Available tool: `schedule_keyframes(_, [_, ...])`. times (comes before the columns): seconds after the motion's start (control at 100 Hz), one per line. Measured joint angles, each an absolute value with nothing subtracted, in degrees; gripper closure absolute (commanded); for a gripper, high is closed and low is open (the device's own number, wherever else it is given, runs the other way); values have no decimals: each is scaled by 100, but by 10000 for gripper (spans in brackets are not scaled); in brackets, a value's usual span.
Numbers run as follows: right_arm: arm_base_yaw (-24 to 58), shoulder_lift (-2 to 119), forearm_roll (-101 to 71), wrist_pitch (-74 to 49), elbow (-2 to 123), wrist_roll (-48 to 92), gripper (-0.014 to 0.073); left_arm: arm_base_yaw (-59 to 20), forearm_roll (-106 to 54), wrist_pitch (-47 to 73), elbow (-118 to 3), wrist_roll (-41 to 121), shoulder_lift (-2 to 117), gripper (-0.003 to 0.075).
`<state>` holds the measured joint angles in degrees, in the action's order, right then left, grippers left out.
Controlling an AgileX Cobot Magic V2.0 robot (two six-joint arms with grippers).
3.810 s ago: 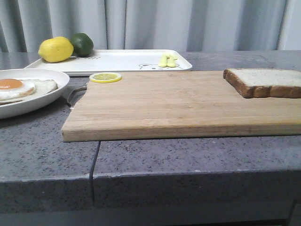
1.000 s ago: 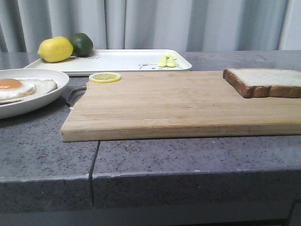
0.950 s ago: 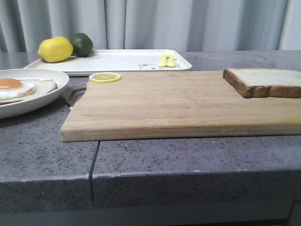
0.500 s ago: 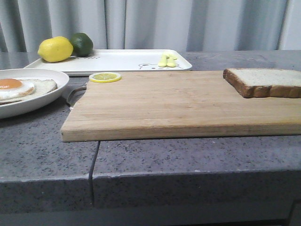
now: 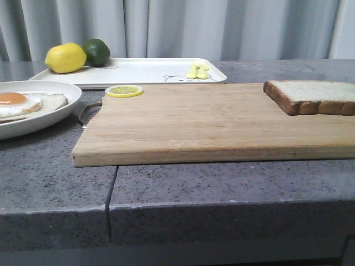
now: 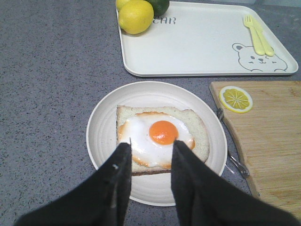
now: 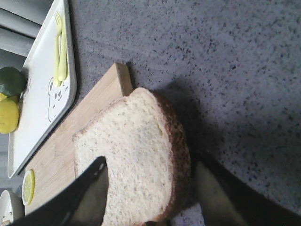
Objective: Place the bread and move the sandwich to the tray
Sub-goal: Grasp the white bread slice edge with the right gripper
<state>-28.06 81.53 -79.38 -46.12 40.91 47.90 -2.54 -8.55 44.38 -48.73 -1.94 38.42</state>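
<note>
Right end effector (image 7: 150, 188): spread wide, astride the bread (image 7: 131, 155), one finger over the pale face, the other outside the crust; contact not clear, so not yet clenched by the look of it. Bread lying flat at the right end of the cutting board (image 5: 211, 119), its outer crust overhanging the board's edge above the counter (image 5: 222, 183). Likely light, soft and compressible; crust the firmer part, so best pinched across opposite crust edges, gently, to avoid denting the crumb. Overhang a help: room for a finger beneath that side.

Left end effector (image 6: 148, 150): released, fingers parted, hovering well above the near side of the sandwich (image 6: 162, 136), gripping nothing. Sandwich centred on its round plate (image 6: 101, 136), near the counter's left edge, just beside the board's left end. Egg probably slick and yolk fragile; plate rigid and smooth, so better taken by the rim and kept level.

Tray (image 6: 202, 42) at the back of the counter, just behind plate and board. Lemon (image 6: 136, 16) and lime (image 6: 159, 4) in its back left corner, yellow cutlery (image 6: 256, 34) at its right end; broad bare middle open for the plate. Lemon slice (image 6: 235, 98) on the board's back left corner, near the path. Board's long middle bare.
</note>
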Motion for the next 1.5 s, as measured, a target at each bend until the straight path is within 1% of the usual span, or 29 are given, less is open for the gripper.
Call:
schedule_keyframes(1.14, [-2661, 8892, -8287, -4750, 4135, 4880, 167, -254, -855, 4438, -4873, -194, 3842, 535])
schedule_keyframes(1.5, [-2661, 9127, -8621, -5189, 4205, 5145, 174, -254, -855, 4438, -4873, -194, 3842, 535])
